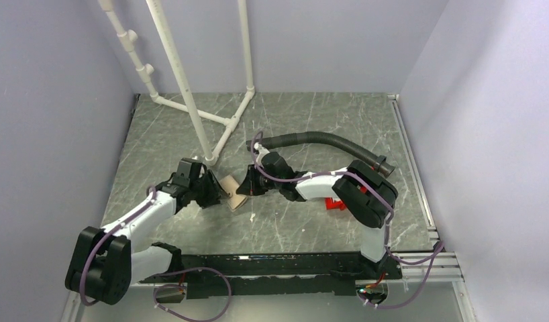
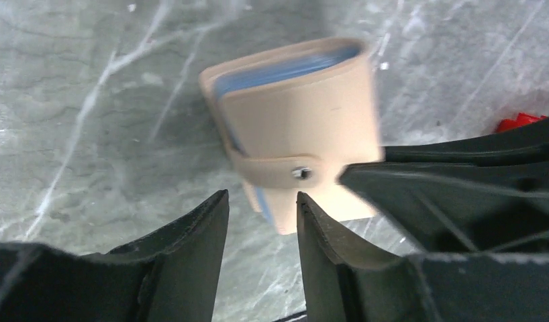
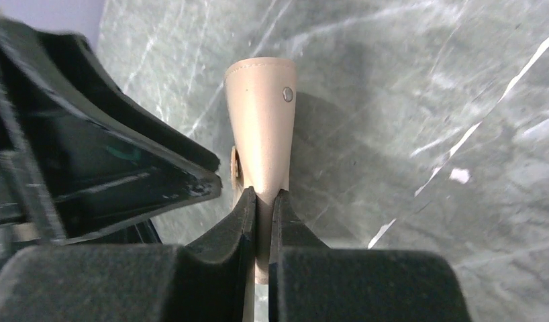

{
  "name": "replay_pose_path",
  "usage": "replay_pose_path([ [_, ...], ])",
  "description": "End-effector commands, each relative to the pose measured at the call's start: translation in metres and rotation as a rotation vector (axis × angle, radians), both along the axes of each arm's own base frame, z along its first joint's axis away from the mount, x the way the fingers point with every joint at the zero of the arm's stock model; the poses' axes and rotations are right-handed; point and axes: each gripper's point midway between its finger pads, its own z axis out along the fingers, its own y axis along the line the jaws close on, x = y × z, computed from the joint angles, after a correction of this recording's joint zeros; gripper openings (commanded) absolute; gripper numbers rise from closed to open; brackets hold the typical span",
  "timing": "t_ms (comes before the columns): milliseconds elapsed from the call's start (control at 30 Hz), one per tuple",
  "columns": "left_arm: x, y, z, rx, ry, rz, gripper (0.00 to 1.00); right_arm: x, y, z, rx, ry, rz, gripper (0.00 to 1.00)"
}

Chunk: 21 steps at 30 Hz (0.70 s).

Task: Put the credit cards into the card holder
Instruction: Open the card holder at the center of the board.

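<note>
The card holder (image 2: pixel 305 114), a tan-beige wallet with a strap and round snap, is closed, with blue pocket edges showing inside. It is held on edge just above the table (image 1: pixel 305 121). My right gripper (image 3: pixel 264 196) is shut on its edge; the wallet (image 3: pixel 262 121) stands out ahead of the fingers. My left gripper (image 2: pixel 262 201) is open and empty, its fingertips (image 2: pixel 215 208) just short of the wallet's near corner. In the top view both grippers, left (image 1: pixel 217 190) and right (image 1: pixel 250 186), meet at the wallet (image 1: pixel 235 196). No loose credit cards show.
A red plastic bin (image 1: pixel 337 204) lies behind the right arm and peeks into the left wrist view (image 2: pixel 520 122). A white pipe frame (image 1: pixel 211 121) stands at the back left. A black corrugated hose (image 1: pixel 319 139) arcs behind the right arm.
</note>
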Motion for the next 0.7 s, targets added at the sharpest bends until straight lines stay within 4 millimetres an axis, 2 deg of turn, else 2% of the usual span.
replay_pose_path([
  [0, 0.017, -0.010, 0.036, 0.018, -0.084, -0.014, 0.47, -0.004, 0.002, 0.020, -0.025, -0.095, 0.007, 0.00],
  [133, 0.025, -0.018, 0.041, 0.105, -0.062, 0.006, 0.50, -0.001, 0.002, 0.023, -0.071, -0.118, -0.029, 0.00],
  [267, 0.023, -0.025, 0.028, 0.128, 0.005, 0.018, 0.40, -0.001, 0.004, 0.025, -0.061, -0.115, -0.036, 0.00],
  [400, 0.013, -0.025, 0.019, 0.137, 0.054, 0.027, 0.45, -0.002, 0.004, 0.027, -0.059, -0.117, -0.033, 0.00],
  [467, 0.011, -0.018, 0.014, 0.173, 0.077, 0.057, 0.45, -0.002, 0.004, 0.028, -0.061, -0.123, -0.037, 0.00],
  [667, 0.009, -0.024, -0.001, 0.171, 0.119, 0.042, 0.43, -0.003, 0.004, 0.033, -0.055, -0.131, -0.039, 0.00],
])
